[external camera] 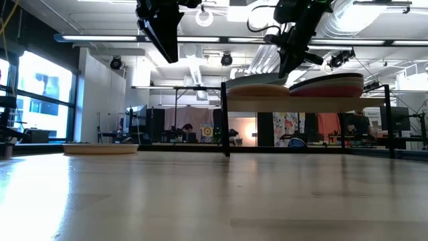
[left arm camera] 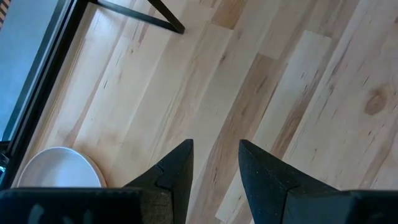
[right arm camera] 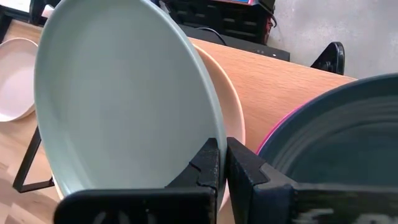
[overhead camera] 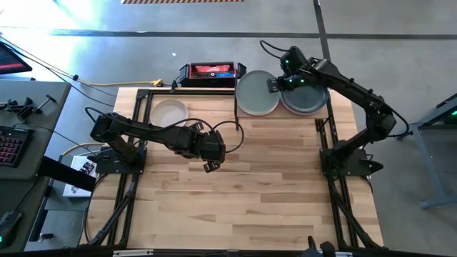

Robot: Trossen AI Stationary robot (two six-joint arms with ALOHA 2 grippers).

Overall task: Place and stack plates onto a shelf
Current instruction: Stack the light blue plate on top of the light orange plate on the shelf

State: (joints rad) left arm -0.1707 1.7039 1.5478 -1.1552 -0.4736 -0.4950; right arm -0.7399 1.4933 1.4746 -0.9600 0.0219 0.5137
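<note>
A round shallow cream plate [overhead camera: 169, 113] is lying alone on the light plank surface [overhead camera: 264, 193], to the left of the raised light-wood shelf with thin black posts [overhead camera: 246, 82]. The left tool [overhead camera: 211, 165] is hovering over bare planks nearer the middle of the surface, well apart from that cream plate and forward of the shelf; its two dark fingers [left arm camera: 176, 169] are standing spread with nothing between them. In the left wrist view only an arc of the cream plate is showing, the rest being hidden behind the left tool.

On the shelf, two piles are sitting side by side. The left pile is topped by a round pale green plate [overhead camera: 257, 93], tilted up along one edge, with a peach plate [right arm camera: 235, 127] showing just beneath it. The right tool [overhead camera: 275, 84] is sitting at that pale green plate's right rim, between the two piles, its fingers pressed together on the rim. The right pile is topped by a dark slate plate [right arm camera: 336, 137] with a thin magenta edge [right arm camera: 278, 132] peeking out under it. In the low view the layers below show as separate thin bands, and the shelf's panel is mostly hidden under the plates from above.
</note>
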